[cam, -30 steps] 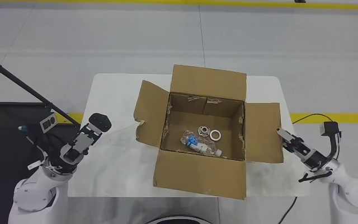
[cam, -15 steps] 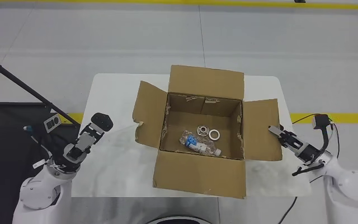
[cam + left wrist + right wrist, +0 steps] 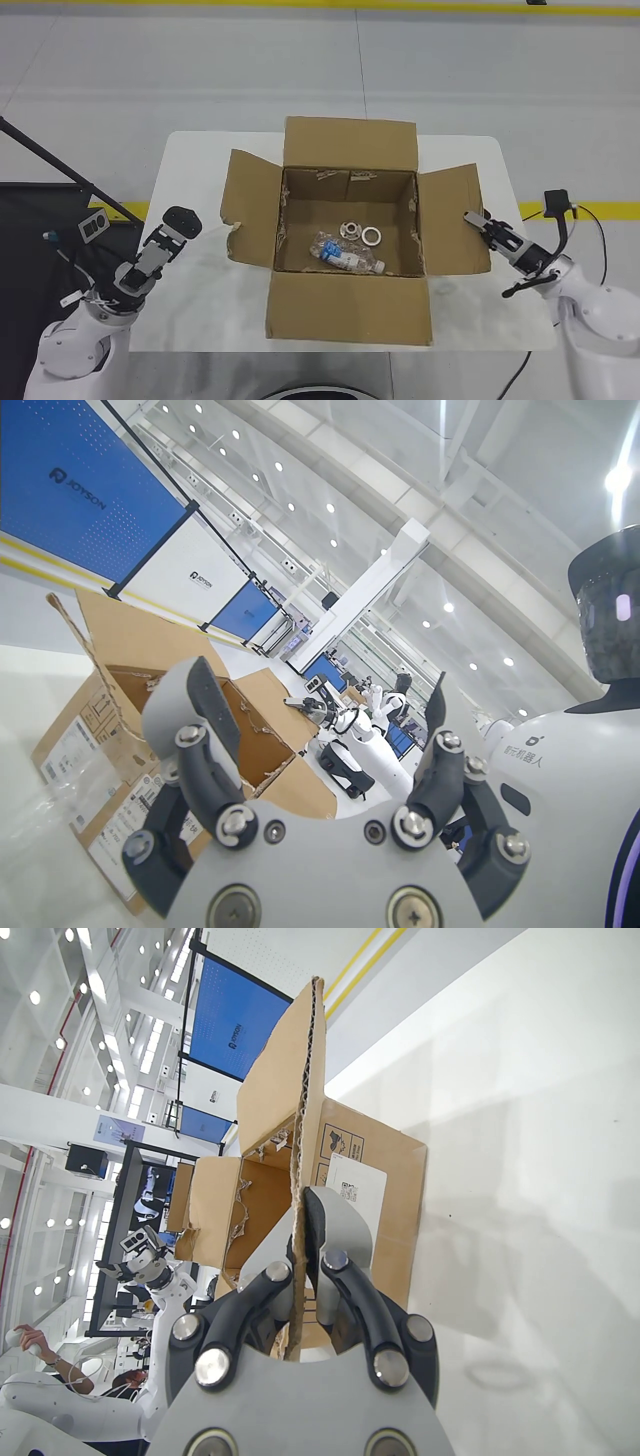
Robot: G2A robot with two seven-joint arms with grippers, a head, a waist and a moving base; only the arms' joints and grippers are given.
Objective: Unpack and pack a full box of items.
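Box (image 3: 348, 310) of brown cardboard stands on the white bench (image 3: 200, 160) with all 4 flaps folded outward, its longer side running between the 2 arms. On the box floor a clear plastic bottle (image 3: 350, 258) lies on its side near the front wall, its long axis roughly along that wall and its capped end toward the box's right side. 2 pale rings (image 3: 362, 233) lie flat side by side just behind the bottle. The right hand (image 3: 478, 222) is clamped on the outer edge of the box's right flap (image 3: 448, 235), 1 finger on each face. The left hand (image 3: 180, 222) hovers off the box's left side, apart from the left flap, fingers spread wide and holding nothing.
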